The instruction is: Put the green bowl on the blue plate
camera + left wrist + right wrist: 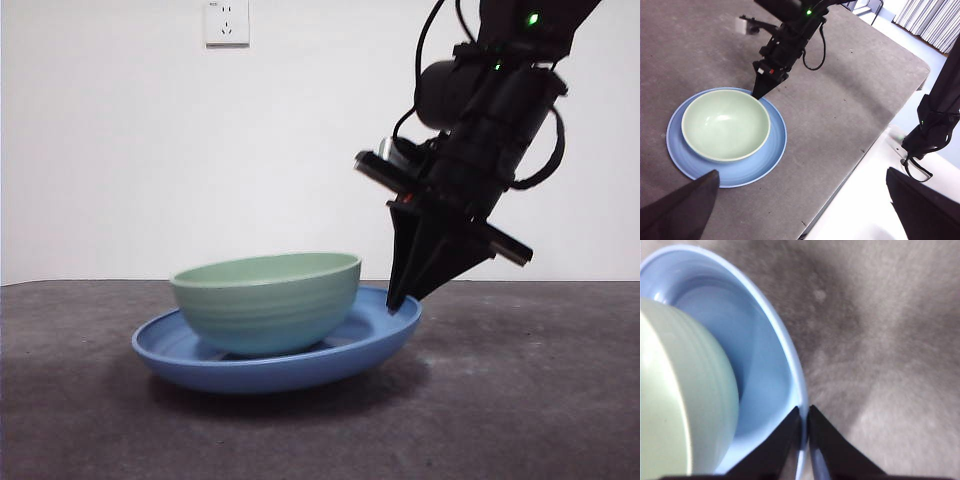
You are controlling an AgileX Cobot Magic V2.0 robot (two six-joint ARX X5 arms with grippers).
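The right gripper's (398,297) fingers pinch the blue plate's (200,365) rim beside the green bowl (268,303).

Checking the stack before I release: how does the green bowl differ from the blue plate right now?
The green bowl is narrower and deep; the blue plate is wider and shallow. The bowl is matte mint with faint ridges; the plate is glossy blue. The bowl sits free inside the plate, while the right hand pinches the plate's rim, its gripped side looking tipped up. Both are round. The left hand waits open.
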